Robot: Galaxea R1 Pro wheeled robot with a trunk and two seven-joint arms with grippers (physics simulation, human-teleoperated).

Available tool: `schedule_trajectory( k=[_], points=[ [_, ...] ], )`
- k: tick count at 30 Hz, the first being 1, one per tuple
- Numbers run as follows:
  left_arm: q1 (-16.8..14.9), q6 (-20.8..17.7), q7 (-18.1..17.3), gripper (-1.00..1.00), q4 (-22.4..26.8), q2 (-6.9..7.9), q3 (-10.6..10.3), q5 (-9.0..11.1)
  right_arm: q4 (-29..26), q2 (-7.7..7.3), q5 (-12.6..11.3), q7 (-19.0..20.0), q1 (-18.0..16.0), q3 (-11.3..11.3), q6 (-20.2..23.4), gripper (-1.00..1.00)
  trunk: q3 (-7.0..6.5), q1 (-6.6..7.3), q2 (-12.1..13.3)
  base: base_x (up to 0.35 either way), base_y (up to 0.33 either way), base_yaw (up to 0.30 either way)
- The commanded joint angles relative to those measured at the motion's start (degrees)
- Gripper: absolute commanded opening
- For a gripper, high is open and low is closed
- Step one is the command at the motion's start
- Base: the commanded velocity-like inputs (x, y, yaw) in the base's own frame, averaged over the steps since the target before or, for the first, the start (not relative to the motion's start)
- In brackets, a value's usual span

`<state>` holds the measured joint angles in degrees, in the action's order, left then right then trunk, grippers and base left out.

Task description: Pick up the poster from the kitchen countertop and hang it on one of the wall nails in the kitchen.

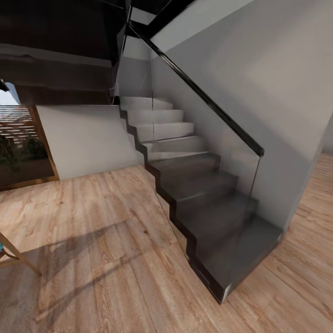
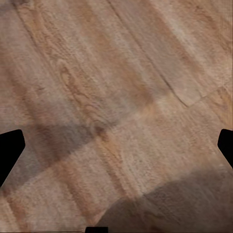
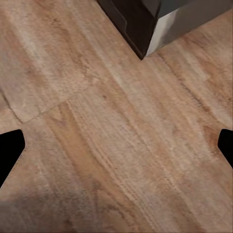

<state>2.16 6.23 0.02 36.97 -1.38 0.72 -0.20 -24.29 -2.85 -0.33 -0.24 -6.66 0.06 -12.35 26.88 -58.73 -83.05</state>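
Head view recorded a grey staircase on wooden floor, no kitchen. Left gripper and right gripper hung over floor, fingers wide, holding nothing. Poster's location could not be determined; pickup and hanging judged outstanding.

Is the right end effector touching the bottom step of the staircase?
Apart. In the right wrist view, the right end effector hangs open over the wooden floor, and the corner of the bottom step lies well beyond its fingertips, with bare planks between.
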Motion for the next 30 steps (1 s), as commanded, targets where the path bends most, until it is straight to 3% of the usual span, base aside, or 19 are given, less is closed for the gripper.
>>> schedule_trajectory(
  k=[1, 12, 18, 23, 30],
  points=[
    [0.0, 0.1, 0.0, 1.00, 0.0, -0.03, 0.1, 0.0, 0.0, 0.00, 0.0, 0.0, 0.0, 0.0, -0.2, 1.00, 0.05, 0.00, 0.0, -0.003, -0.004, 0.291],
    [0.0, 0.1, 0.1, 1.00, 0.0, -0.04, 0.1, 0.0, 0.0, 0.11, 0.1, -0.1, 0.0, 0.1, -0.1, 1.00, 0.05, 0.00, 0.0, -0.001, -0.001, 0.293],
    [0.0, 0.1, 0.1, 1.00, -1.7, -0.09, 0.0, 0.0, 0.0, 0.09, 0.1, -0.1, 0.0, 0.1, -0.1, 1.00, 0.05, 0.00, 0.0, -0.164, 0.080, 0.282],
    [0.0, 0.2, 0.1, 1.00, -2.3, -0.11, 0.0, 0.0, 0.1, -0.14, 0.1, 0.1, 0.0, 0.1, 0.0, 1.00, 0.05, 0.00, 0.0, -0.272, 0.123, 0.115],
    [0.0, 0.3, 0.1, 1.00, -2.5, -0.11, 0.0, 0.0, 2.4, -0.30, 2.6, 0.1, 0.2, 0.1, -0.3, 1.00, 0.05, 0.00, 0.0, -0.318, 0.056, 0.013]
  ],
)
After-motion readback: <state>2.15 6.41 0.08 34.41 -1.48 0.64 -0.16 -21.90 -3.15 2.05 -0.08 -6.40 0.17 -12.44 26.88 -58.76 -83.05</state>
